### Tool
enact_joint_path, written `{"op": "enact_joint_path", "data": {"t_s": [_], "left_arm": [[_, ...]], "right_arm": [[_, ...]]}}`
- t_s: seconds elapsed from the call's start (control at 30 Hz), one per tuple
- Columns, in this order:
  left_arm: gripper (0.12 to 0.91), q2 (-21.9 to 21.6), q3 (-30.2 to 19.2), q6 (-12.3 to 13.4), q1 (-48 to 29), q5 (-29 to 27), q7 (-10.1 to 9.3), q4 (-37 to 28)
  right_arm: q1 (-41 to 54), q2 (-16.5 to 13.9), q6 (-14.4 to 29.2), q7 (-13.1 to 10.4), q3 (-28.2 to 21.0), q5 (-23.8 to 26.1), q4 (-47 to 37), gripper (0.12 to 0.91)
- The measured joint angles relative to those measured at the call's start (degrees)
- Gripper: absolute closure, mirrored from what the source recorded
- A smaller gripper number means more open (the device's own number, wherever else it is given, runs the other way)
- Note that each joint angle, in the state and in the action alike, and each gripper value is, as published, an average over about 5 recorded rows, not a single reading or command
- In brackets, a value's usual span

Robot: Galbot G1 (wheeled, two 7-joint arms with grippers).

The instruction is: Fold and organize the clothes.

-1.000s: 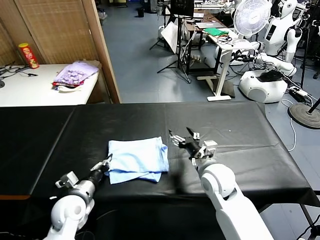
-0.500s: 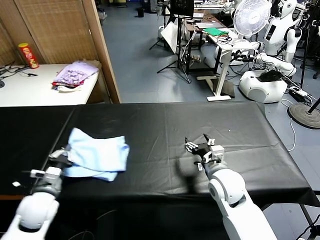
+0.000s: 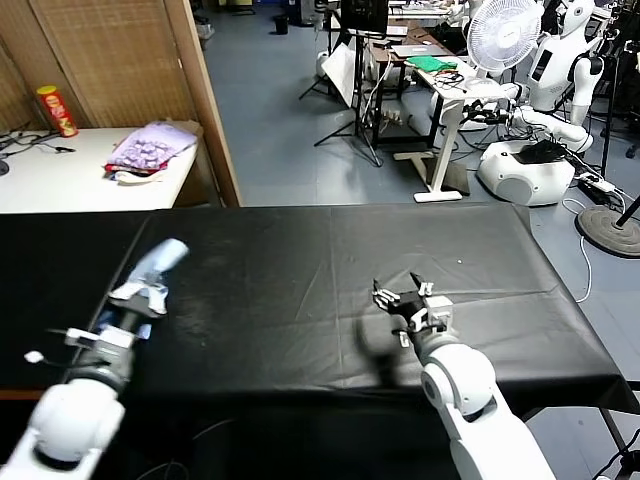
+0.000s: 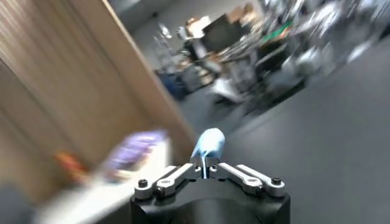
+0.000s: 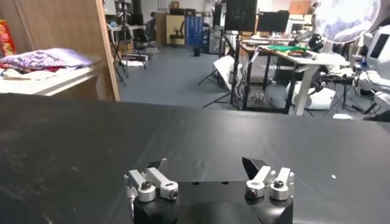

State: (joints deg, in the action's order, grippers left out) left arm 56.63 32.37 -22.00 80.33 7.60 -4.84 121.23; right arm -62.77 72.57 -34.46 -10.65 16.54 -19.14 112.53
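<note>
The clothes, one pale light-blue T-shirt, hang bunched and lifted at the far left of the black table. My left gripper is shut on the shirt's lower end. In the left wrist view, which is blurred, the shirt rises as a narrow blue fold out of the closed left gripper. My right gripper stands open well above the table's right-middle part, with nothing between its fingers. In the right wrist view the right gripper has only bare black cloth in front of it.
Behind the black table on the left is a white side table with a purple patterned cloth pile and a red can. A wooden partition stands beside it. A fan and other robots stand at the back right.
My left gripper has risen with the shirt over the table's left part; the shirt went from spread flat to bunched and lifted. My right gripper drew back slightly, still open.
</note>
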Motion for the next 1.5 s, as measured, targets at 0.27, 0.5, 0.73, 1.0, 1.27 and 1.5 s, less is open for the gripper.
{"op": "enact_joint_path", "data": {"t_s": [0.27, 0.5, 0.73, 1.0, 1.27, 1.5], "left_arm": [[0.830, 9.3, -12.8, 4.6, -3.2, 0.2, 1.71, -2.6], [0.452, 10.8, -15.0, 14.8, -2.8, 1.1, 6.70, -2.0], [0.238, 9.4, -11.7, 18.9, -1.6, 4.3, 7.06, 0.7], [0.232, 9.4, -7.9, 20.5, 1.2, 3.8, 6.95, 1.9], [0.232, 9.8, -5.1, 21.3, 3.1, 4.6, 6.75, 2.5], [0.232, 10.6, -3.3, 21.9, 4.7, 4.5, 6.53, 2.0]], "right_arm": [[1.4, -1.0, -0.1, 4.5, -2.3, -5.3, -1.4, 0.227], [5.6, -0.1, -2.3, 5.2, -7.0, -14.8, -4.3, 0.227], [11.2, 4.0, -3.4, 0.9, -12.1, -24.8, -11.1, 0.227], [14.7, 8.1, -3.8, -0.6, -14.9, -31.0, -18.5, 0.293], [16.5, 10.1, -1.7, 0.1, -15.1, -29.3, -23.4, 0.640], [18.7, 9.6, 4.4, 6.9, -16.5, -18.2, -28.3, 0.899]]}}
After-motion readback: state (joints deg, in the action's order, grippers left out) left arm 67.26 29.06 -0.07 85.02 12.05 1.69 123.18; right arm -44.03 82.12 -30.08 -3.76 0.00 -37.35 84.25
